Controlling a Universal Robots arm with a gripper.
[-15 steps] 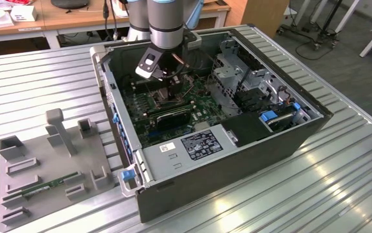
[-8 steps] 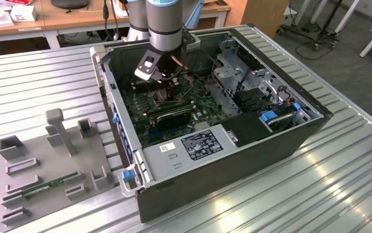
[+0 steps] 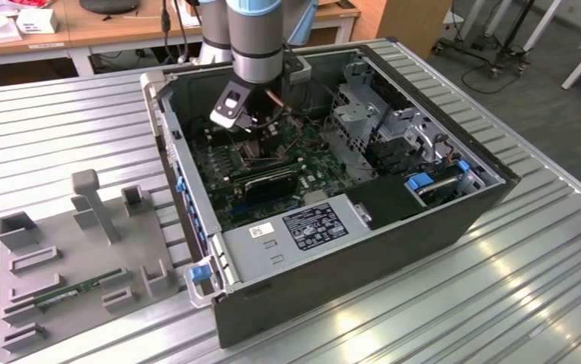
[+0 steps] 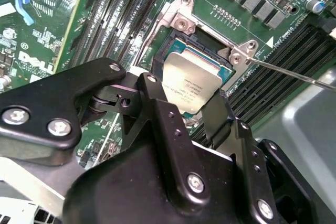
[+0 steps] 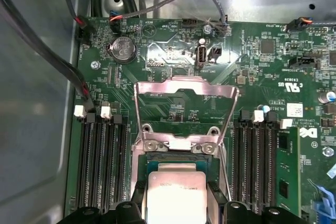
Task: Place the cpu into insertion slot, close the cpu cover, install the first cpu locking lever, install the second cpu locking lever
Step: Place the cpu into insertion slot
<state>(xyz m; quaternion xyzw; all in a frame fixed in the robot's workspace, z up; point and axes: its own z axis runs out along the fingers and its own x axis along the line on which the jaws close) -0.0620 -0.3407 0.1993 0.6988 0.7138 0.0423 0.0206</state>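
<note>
gripper (image 4: 185, 98): we see it clamped on the cpu (image 4: 193, 77).
cpu: between its fingers (image 4: 152, 92), over the insertion slot (image 4: 177, 41).
cpu cover (image 5: 184, 85): raised.

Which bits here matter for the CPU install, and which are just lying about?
In the job:
cpu, held by the gripper
insertion slot
raised cpu cover
locking lever

Lying about:
coin cell
memory slots
grey fixture tray
memory stick on it
</note>
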